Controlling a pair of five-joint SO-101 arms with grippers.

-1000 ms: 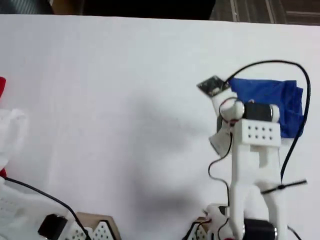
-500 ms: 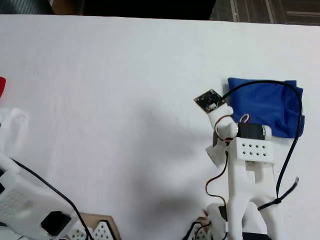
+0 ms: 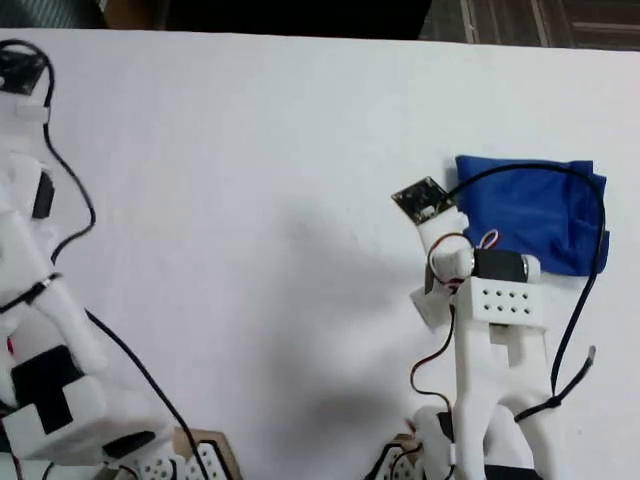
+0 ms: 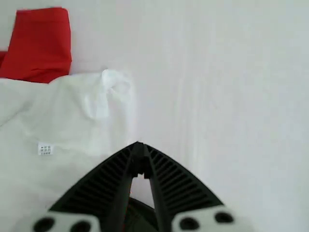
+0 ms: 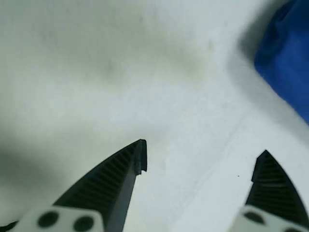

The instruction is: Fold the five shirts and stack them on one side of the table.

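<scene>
R gripper (image 5: 203,147) spread wide nr blue shirt (image 3: 530,205).

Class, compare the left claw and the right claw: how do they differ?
The left claw is shut, the right claw open wide. The left claw is by a white shirt, the right claw by a blue shirt. Both are black and ribbed.

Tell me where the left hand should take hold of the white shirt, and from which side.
Probably the raised, puckered corner of the white shirt beside the bare table, coming down from the table side. That bump stands up; the rest lies flat. The left hand, now shut, must open first.
</scene>
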